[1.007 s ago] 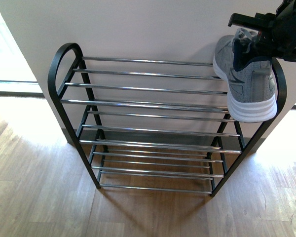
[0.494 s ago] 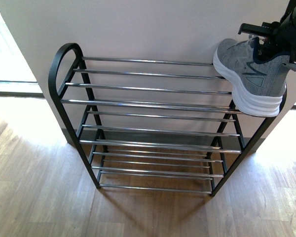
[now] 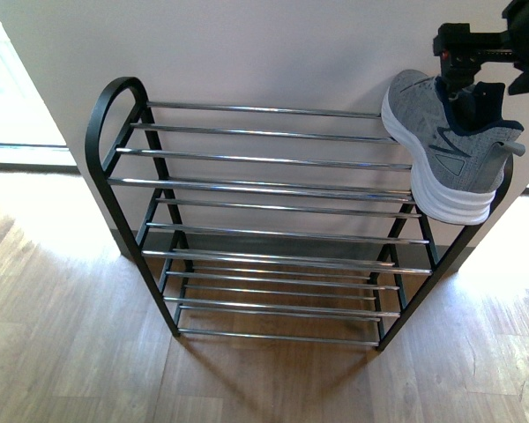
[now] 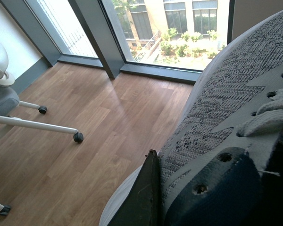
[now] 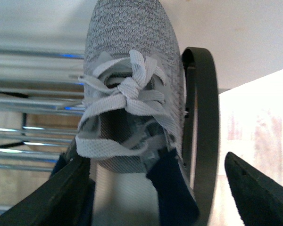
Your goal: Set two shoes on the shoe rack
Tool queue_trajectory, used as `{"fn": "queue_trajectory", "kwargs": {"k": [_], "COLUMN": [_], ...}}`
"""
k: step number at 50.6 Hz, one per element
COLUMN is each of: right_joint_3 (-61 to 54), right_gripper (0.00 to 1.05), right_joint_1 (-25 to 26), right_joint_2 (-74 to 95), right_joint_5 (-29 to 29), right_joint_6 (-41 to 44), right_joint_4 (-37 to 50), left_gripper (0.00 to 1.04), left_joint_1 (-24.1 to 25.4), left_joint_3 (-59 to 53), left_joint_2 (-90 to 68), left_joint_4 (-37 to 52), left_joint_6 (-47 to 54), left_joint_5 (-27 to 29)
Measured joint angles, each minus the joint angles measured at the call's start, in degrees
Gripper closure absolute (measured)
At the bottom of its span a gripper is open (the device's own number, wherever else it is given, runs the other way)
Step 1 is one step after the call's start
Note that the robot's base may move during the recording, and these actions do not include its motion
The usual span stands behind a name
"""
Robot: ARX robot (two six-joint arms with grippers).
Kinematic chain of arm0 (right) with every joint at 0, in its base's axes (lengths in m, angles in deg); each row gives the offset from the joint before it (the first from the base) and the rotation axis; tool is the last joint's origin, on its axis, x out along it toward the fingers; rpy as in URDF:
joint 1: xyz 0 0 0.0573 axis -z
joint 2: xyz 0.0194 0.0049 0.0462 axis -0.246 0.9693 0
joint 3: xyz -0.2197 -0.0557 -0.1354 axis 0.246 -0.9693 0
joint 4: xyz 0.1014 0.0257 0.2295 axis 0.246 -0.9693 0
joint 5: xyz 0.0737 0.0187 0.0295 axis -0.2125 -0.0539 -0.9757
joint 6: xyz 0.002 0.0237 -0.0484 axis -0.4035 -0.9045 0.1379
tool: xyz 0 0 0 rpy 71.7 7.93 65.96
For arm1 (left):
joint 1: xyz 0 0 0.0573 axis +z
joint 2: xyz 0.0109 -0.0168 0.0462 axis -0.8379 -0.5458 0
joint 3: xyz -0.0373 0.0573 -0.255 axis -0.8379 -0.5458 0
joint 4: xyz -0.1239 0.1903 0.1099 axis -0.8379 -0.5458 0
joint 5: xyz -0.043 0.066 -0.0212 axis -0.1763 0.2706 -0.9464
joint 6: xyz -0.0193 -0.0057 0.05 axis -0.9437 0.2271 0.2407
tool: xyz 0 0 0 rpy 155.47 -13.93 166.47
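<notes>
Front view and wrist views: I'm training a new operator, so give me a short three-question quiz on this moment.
1. True or false: the sneaker rests on the lowest tier of the shoe rack.
2. The right gripper is: A) shut on the laces, B) open, fingers either side of the sneaker, C) out of view.
3. Which view shows the second sneaker, off the rack?
Key: 1 false, top tier; 2 B; 3 left wrist view.
</notes>
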Motion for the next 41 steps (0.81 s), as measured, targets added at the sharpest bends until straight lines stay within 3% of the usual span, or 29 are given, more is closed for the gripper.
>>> {"fn": "queue_trajectory", "kwargs": {"k": [4, 9, 13, 15, 19, 22, 29, 35, 41], "right_joint_3": [-3.30, -7.45, -11.67, -14.45, -22.38, -29.48, -41.92, -51.43, -61.48], "right_gripper": [0.08, 0.09, 0.09, 0.09, 0.09, 0.09, 0.09, 0.28, 0.53], "right_joint_1": [1.27, 3.96, 5.88, 6.97, 11.98, 16.63, 22.49, 20.39, 15.78], "right_joint_2": [-4.00, -11.02, -16.94, -20.48, -32.37, -42.01, -57.00, -60.33, -66.07], "right_joint_5": [0.15, -1.05, -3.85, -6.25, -18.25, -25.59, -27.30, -28.09, -24.00], "right_joint_6": [8.79, 18.47, 21.38, 22.53, 21.81, 21.16, 21.22, 11.15, 5.73], "right_joint_4": [-0.22, 0.68, 2.19, 3.04, 4.42, 10.25, 20.76, 38.84, 44.74], "left_gripper": [1.03, 1.03, 1.03, 1.03, 1.03, 1.03, 1.03, 1.03, 1.03], "left_joint_1": [0.00, 0.00, 0.00, 0.00, 0.00, 0.00, 0.00, 0.00, 0.00], "left_joint_3": [0.00, 0.00, 0.00, 0.00, 0.00, 0.00, 0.00, 0.00, 0.00], "left_joint_2": [0.00, 0.00, 0.00, 0.00, 0.00, 0.00, 0.00, 0.00, 0.00], "left_joint_4": [0.00, 0.00, 0.00, 0.00, 0.00, 0.00, 0.00, 0.00, 0.00], "left_joint_6": [0.00, 0.00, 0.00, 0.00, 0.00, 0.00, 0.00, 0.00, 0.00], "left_joint_5": [0.02, 0.04, 0.02, 0.02, 0.02, 0.00, 0.02, -0.02, 0.07]}}
